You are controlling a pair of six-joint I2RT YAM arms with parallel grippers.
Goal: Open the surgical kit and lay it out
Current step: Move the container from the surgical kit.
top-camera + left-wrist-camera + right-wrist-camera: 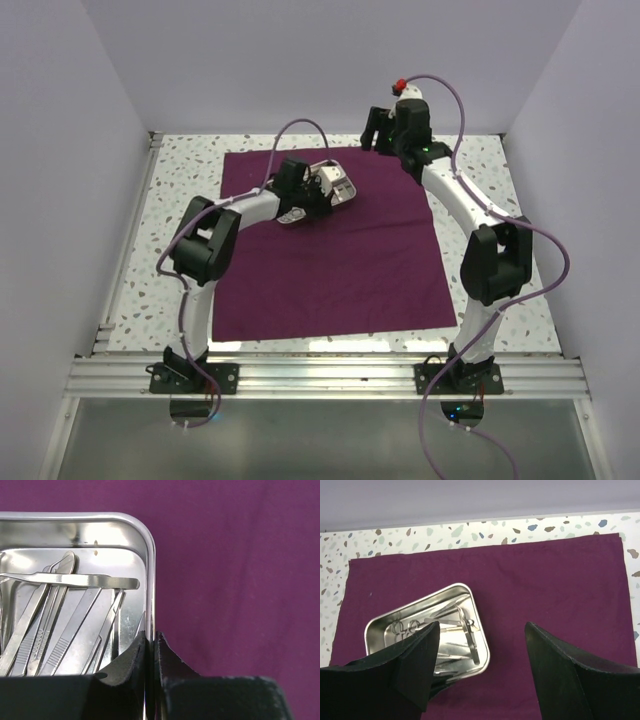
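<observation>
**On the cloth (340, 260), tray (382, 627) rim pinched by left claw (151, 647)**

On the speckled tabletop (180, 170) the purple cloth is spread flat, and the steel tray is set on its far-left part. The tray's side wall is gripped by the left claw, its jaws closed narrowly on the rim, one finger inside and one outside. Slim steel instruments (75, 582) are seen lying in the tray. Their near ends are cut off by the claw body, and several have ridged grips. From above, most of the tray is hidden by the left wrist. The right claw (481, 627) is held wide near the cloth's far edge, with nothing between its jaws. One tray corner is covered by its finger.
</observation>
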